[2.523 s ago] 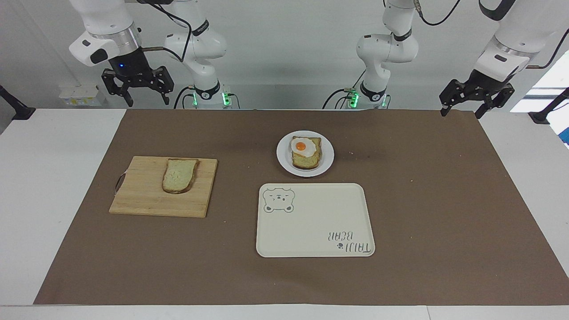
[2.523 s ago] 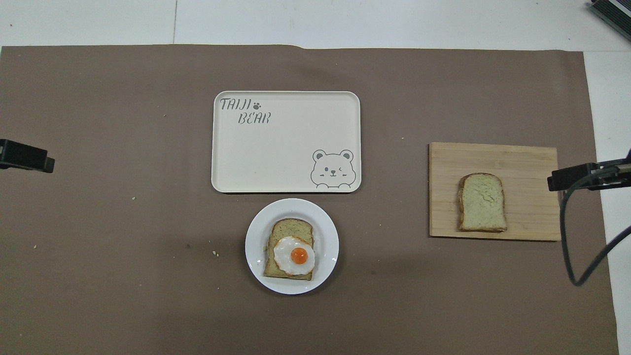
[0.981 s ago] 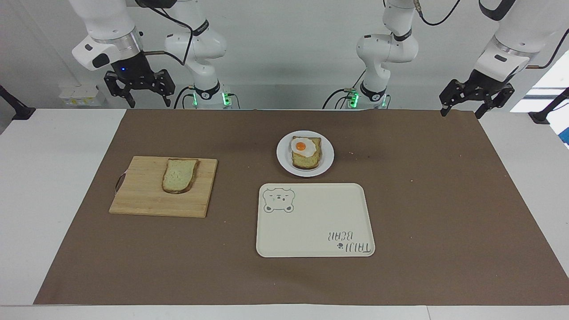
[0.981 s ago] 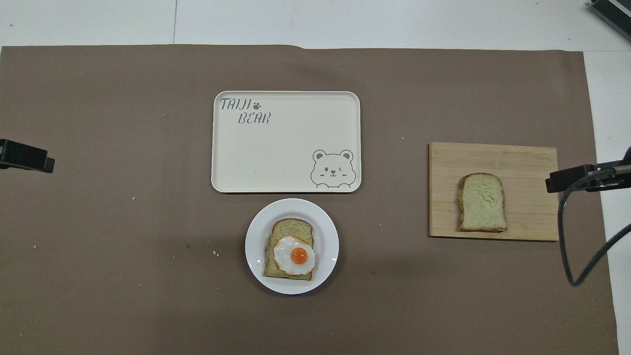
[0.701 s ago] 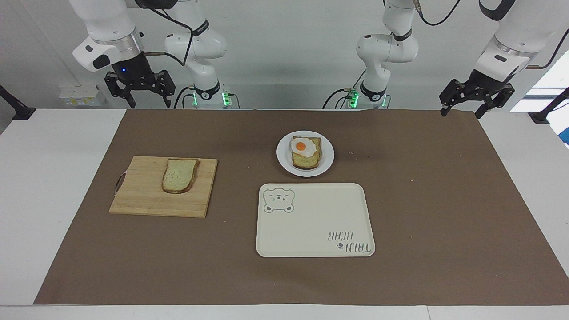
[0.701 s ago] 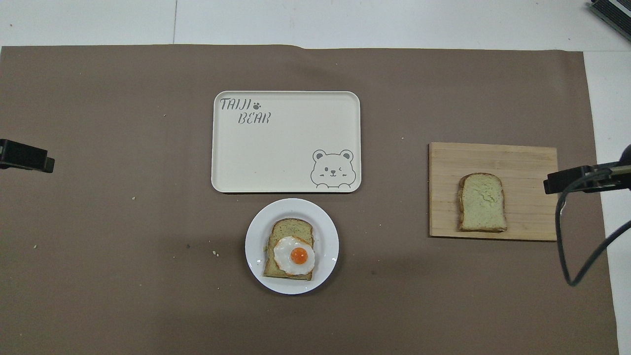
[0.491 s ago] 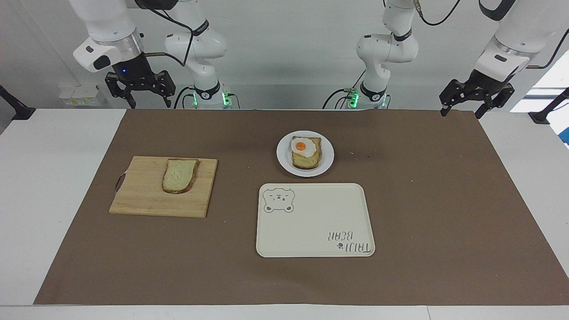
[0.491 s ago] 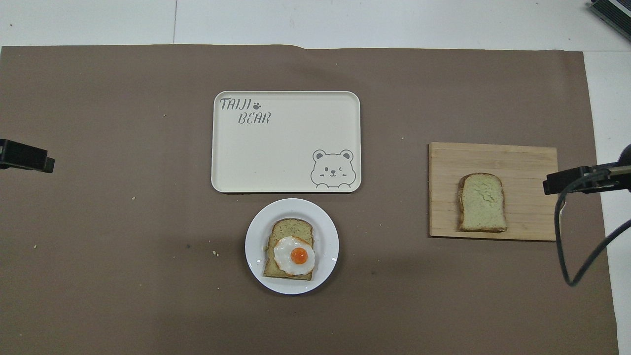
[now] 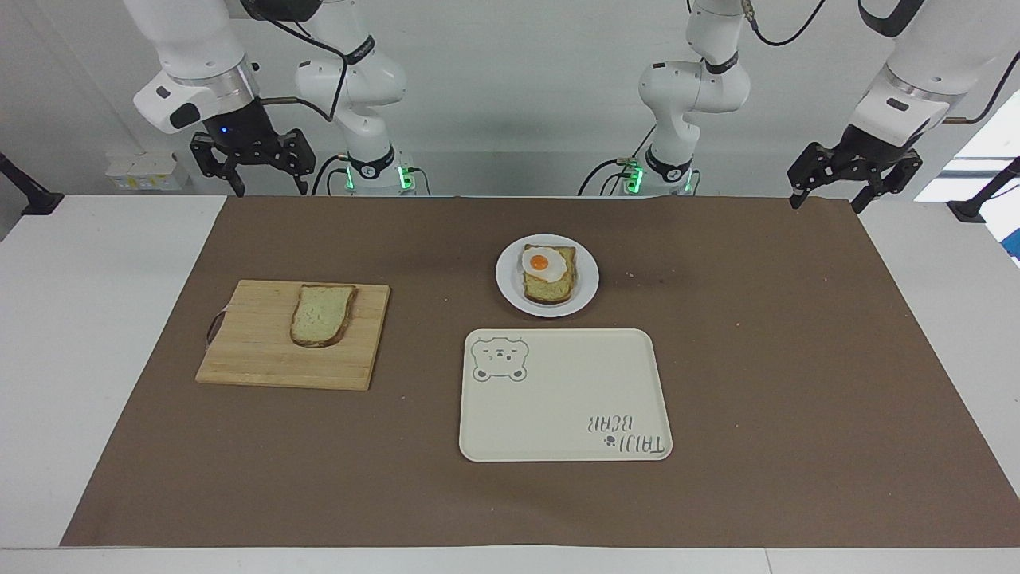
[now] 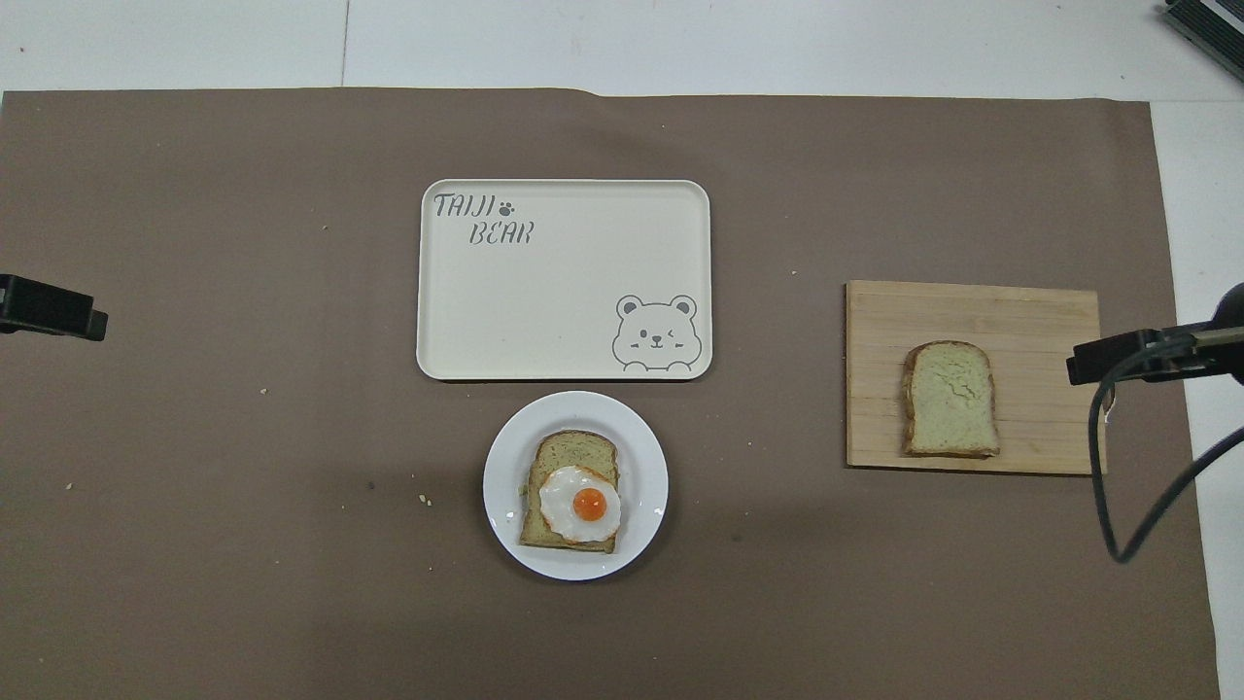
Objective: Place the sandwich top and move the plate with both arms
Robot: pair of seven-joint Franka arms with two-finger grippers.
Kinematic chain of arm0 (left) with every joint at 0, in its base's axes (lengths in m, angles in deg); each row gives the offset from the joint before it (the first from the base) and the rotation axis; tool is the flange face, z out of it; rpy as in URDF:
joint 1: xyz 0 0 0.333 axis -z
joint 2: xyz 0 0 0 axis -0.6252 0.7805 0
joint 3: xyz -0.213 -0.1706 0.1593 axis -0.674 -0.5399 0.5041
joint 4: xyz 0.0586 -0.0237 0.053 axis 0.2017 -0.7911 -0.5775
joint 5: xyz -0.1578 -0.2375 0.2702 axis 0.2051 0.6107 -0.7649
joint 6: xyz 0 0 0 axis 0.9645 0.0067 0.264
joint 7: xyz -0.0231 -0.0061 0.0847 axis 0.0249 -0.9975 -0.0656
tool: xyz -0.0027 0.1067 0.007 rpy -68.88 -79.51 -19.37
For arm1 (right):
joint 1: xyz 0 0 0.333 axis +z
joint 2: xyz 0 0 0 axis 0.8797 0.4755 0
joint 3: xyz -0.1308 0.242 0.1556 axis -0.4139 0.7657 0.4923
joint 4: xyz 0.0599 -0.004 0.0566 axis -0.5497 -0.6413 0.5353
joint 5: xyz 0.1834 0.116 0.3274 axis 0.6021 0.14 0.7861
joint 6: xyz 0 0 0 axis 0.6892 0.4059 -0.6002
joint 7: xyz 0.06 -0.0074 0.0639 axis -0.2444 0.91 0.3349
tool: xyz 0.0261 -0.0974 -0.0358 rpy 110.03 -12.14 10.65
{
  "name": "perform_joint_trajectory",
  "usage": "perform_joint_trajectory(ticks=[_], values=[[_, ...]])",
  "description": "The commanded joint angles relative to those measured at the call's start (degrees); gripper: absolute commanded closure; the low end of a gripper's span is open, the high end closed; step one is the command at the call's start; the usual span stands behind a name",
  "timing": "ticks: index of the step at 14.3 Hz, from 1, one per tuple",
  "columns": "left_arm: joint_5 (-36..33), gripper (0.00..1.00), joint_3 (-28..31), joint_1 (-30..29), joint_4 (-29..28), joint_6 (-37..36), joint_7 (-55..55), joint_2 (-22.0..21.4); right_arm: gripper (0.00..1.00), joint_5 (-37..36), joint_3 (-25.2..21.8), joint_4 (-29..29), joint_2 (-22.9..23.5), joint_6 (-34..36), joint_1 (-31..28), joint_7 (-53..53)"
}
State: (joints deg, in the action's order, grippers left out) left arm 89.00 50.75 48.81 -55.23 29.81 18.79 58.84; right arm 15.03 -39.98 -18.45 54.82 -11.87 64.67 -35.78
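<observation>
The sandwich top, a pale bread slice with a brown crust, lies flat on a wooden cutting board toward the right arm's end; it also shows in the overhead view. The small white plate holds a yellower slice with a fried egg near the table's middle. My right gripper hangs open and empty, raised over the mat's edge by the board. My left gripper hangs open and empty, raised over the mat's corner at the left arm's end, and waits.
A cream rectangular tray with a bear drawing lies beside the plate, farther from the robots. A brown mat covers most of the white table. A black cable loops below the right gripper in the overhead view.
My right gripper has drifted a little toward the cutting board and turned slightly. The left arm, bread, plate and tray have not moved.
</observation>
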Motion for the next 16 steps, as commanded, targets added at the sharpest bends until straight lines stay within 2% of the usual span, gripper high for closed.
perform_joint_trajectory(ticks=[1, 9, 14, 16], values=[[-0.6, 0.00, 0.1, 0.0, 0.2, -0.7, -0.6, -0.3, 0.00, 0.5, 0.2, -2.0, -1.6, -1.3, -0.3, -0.7], [-0.6, 0.00, 0.1, 0.0, 0.2, -0.7, -0.6, -0.3, 0.00, 0.6, 0.2, -2.4, -1.7, -1.3, -0.3, -0.8], [-0.5, 0.00, 0.1, 0.0, 0.2, -0.7, -0.6, -0.3, 0.00, 0.6, 0.2, -4.3, -1.8, -1.7, -0.4, -0.8], [-0.6, 0.00, 0.1, 0.0, 0.2, -0.7, -0.6, -0.3, 0.00, 0.6, 0.2, -6.5, -1.7, -3.9, -1.0, -0.3]])
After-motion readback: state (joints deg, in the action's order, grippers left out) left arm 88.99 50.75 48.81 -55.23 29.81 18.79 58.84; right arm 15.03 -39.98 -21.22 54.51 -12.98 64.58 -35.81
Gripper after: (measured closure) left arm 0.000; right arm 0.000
